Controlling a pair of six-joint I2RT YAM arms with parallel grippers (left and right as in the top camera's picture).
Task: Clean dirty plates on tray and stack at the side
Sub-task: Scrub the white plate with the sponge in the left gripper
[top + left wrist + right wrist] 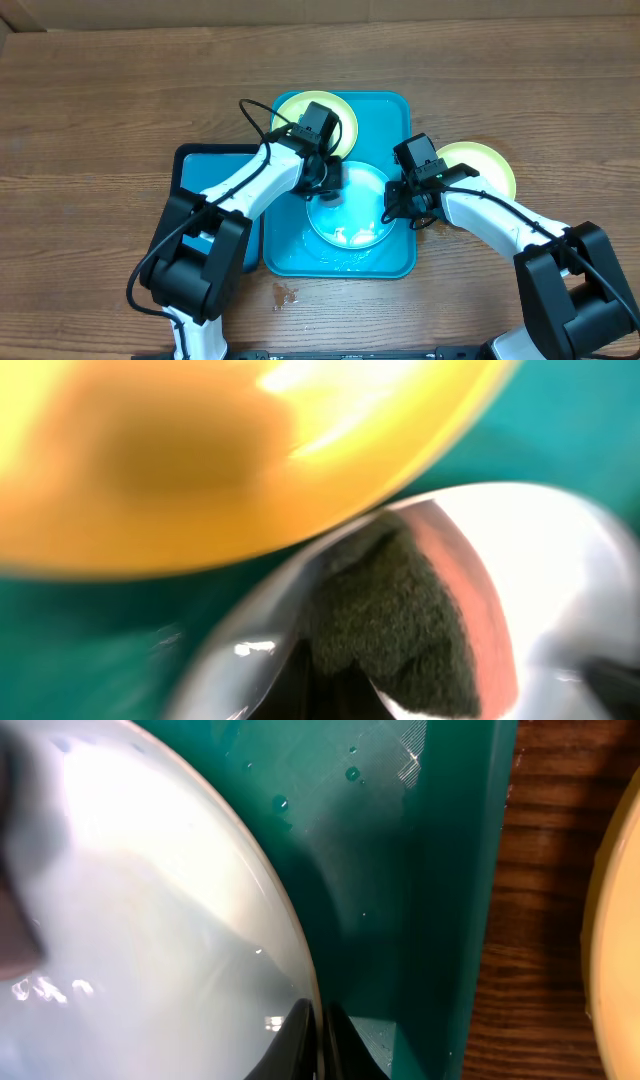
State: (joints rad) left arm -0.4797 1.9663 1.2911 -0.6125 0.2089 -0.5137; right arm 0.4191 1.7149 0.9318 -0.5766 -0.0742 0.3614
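The pale plate (350,215) looks light, stiff and wet-slick. The right end effector (320,1032) pinches its right rim, the best hold. The left end effector (328,185) seemingly clamps a dark sponge (390,620).

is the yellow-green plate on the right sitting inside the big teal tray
No, that yellow-green plate rests on the wooden table, just outside the teal tray and its right rim.

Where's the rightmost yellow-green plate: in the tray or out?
Out. The yellow-green plate lies on the wooden table past the tray's right rim; right wrist view shows bare wood between them.
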